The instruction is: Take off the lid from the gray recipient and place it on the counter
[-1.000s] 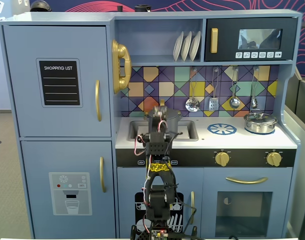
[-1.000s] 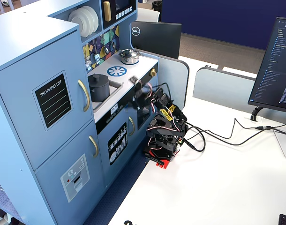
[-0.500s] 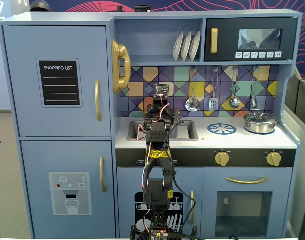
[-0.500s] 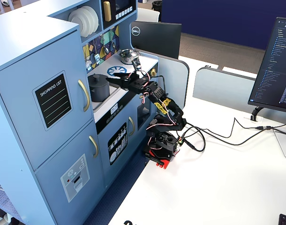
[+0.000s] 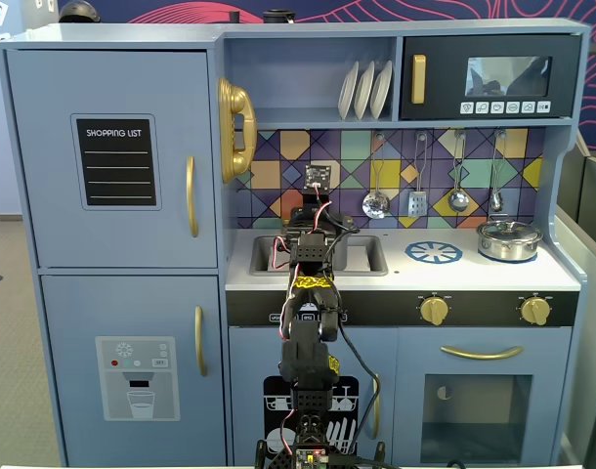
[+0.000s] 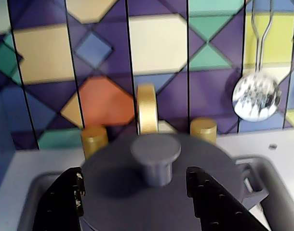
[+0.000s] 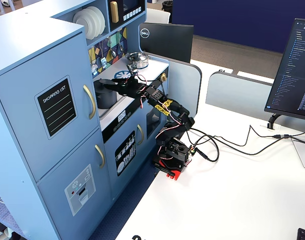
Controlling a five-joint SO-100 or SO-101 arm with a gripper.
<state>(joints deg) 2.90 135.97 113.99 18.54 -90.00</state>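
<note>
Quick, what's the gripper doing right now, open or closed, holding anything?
Gripper: open, holding nothing, fingers either side of the flat round dark-gray lid's knob.

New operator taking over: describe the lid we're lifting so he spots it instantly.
Find the toy kitchen's sink below the tiled backsplash. The gray recipient stands in it, and the lid on top is matte dark gray with a round knob, unlike the shiny silver pot.

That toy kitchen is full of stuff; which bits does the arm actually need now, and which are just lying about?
Needed: lid, gray pot, counter, pincer, open around the lid's knob.
Lying about: silver pot, plates, hanging ladle, gold phone.
</note>
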